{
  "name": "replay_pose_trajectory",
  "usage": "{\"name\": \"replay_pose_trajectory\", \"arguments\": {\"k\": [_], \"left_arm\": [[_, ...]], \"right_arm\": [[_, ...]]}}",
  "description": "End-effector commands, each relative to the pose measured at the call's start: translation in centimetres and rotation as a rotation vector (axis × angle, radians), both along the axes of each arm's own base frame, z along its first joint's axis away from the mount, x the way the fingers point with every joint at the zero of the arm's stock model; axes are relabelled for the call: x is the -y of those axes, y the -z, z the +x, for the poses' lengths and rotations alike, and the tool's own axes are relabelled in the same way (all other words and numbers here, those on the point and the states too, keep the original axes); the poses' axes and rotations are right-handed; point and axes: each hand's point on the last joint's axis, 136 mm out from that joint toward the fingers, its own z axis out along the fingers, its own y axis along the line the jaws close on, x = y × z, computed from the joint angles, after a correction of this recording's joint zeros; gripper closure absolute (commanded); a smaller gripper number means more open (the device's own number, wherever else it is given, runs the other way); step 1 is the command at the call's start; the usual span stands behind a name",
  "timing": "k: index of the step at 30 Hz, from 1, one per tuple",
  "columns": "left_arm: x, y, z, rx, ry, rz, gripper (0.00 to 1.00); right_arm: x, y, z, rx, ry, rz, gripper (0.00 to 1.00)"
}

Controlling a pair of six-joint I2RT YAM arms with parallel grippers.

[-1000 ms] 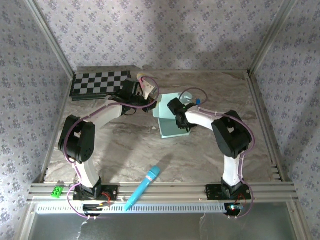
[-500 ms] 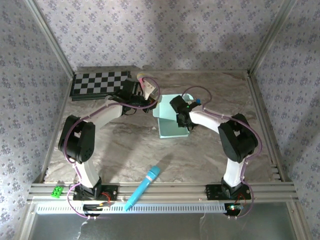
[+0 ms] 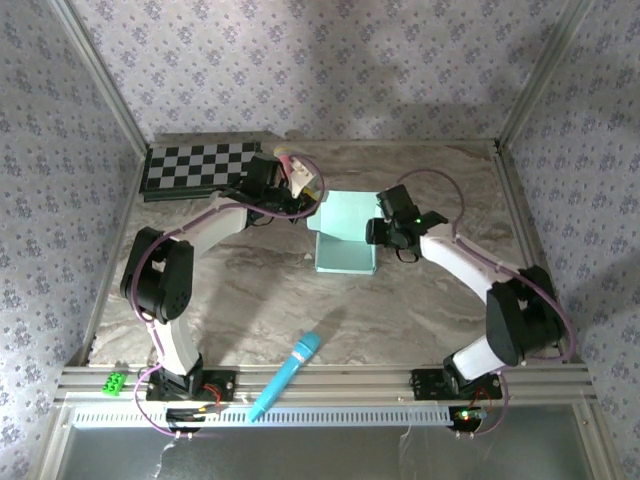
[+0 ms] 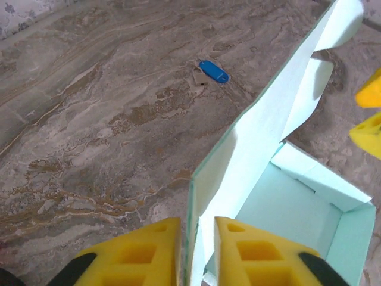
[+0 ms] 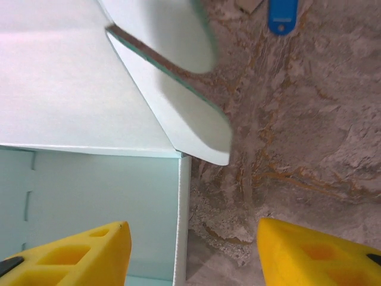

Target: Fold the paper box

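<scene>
The left claw (image 4: 196,253) releases the paper box (image 4: 256,149) lid; the right claw (image 5: 190,232), wide, should tuck the rounded flap (image 5: 196,128) inward.

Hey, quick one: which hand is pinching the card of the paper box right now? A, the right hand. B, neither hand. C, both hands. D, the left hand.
B: the left hand is slightly open, its fingers on either side of an upright panel of the paper box, while the right hand is spread wide open with nothing gripped.
</scene>
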Motion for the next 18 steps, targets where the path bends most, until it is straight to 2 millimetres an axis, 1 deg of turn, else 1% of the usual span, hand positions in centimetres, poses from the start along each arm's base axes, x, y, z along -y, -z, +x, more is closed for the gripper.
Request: {"name": "replay_pose_trajectory", "arguments": {"k": [1, 2, 4, 7, 9, 11, 14, 16, 17, 18], "left_arm": [[0.8, -2.4, 0.7, 0.068, 0.019, -0.03, 0.71], [0.8, -2.6, 0.7, 0.071, 0.016, -0.031, 0.68], [0.4, -3.0, 0.7, 0.076, -0.007, -0.026, 0.57], [-0.2, -3.6, 0.5, 0.094, -0.037, -0.023, 0.48], [-0.9, -4.3, 0.3, 0.107, -0.062, -0.023, 0.45], [-1.5, -5.4, -0.1, 0.121, -0.087, -0.034, 0.44], [-3.1, -6.6, -0.8, 0.126, -0.15, -0.032, 0.43], [-4.5, -7.1, -1.6, 0.115, -0.21, -0.016, 0.42], [-5.2, -7.2, -2.1, 0.108, -0.241, -0.009, 0.37], [-6.1, -7.4, -2.6, 0.096, -0.282, -0.007, 0.37]], "right_arm": [[0.5, -1.0, -0.3, 0.026, -0.054, 0.039, 0.4], [1.0, -1.2, -0.3, 0.029, -0.053, 0.045, 0.4], [2.0, -1.6, -0.2, 0.039, -0.049, 0.058, 0.39], [4.1, -2.0, 0.5, 0.057, -0.016, 0.077, 0.4], [5.3, -1.8, 1.2, 0.044, -0.003, 0.118, 0.4], [6.4, -1.1, 2.1, 0.016, -0.005, 0.135, 0.42], [7.6, -0.2, 4.3, -0.015, 0.0, 0.146, 0.46], [8.0, 0.7, 5.9, -0.041, -0.014, 0.15, 0.52], [8.2, 1.0, 6.8, -0.049, -0.018, 0.143, 0.53], [8.4, 0.6, 8.3, -0.042, -0.026, 0.136, 0.57]]}}
